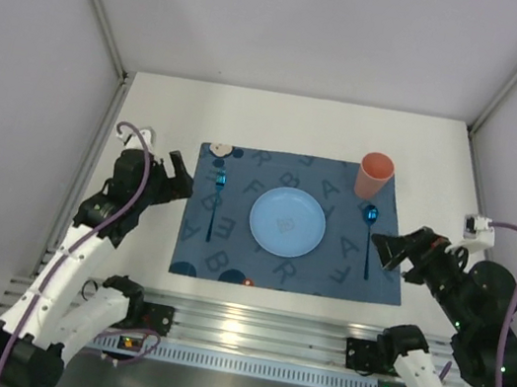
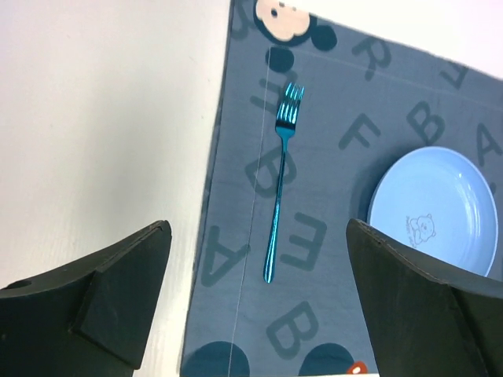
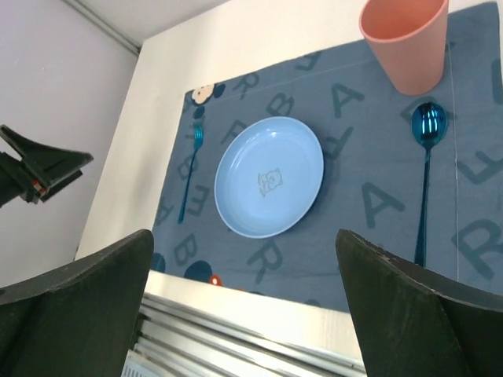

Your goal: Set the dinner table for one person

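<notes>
dinner table (image 1: 300,126): white, flat, under both arms, blue letter mat (image 1: 221,249) on top | left gripper (image 1: 184,178): wide open, empty, above table's left part, beside fork (image 1: 216,202) | right gripper (image 1: 384,251): wide open, empty, above right part, beside spoon (image 1: 368,237)

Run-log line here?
light blue round plate on blue lettered placemat; blue metal fork left; blue metal spoon right; orange plastic cup upright; left pincer open; right pincer open

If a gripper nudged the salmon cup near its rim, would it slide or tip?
Probably tip: the cup stands upright and tapers to a narrower base. It looks like thin plastic, so likely light. The cloth placemat beneath may grip its base.
</notes>
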{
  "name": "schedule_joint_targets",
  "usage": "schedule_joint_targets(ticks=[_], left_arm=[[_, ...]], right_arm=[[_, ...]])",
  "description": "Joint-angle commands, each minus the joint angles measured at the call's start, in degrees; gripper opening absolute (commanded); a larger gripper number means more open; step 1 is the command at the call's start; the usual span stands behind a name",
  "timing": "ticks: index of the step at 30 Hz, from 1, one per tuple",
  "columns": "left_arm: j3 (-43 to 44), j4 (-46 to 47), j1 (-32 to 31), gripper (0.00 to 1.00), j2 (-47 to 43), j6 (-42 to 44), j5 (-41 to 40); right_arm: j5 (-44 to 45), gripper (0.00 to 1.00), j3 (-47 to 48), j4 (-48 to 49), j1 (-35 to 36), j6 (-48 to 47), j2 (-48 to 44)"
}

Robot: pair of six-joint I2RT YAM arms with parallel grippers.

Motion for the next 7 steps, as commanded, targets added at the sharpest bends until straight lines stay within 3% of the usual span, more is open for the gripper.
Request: schedule_joint_targets(ticks=[1, 7], left_arm=[[-0.5, 4.2, 0.1, 0.99, -4.9, 2.7, -3.8], [-1.3, 0.1, 0.1, 0.98, -9.1, 6.0, -3.7]], right_arm=[[-1.8, 1.00, -1.8, -5.5, 0.3, 2.1, -3.1], [-2.8, 1.00, -2.1, -8.7, 0.3, 3.0, -7.8]])
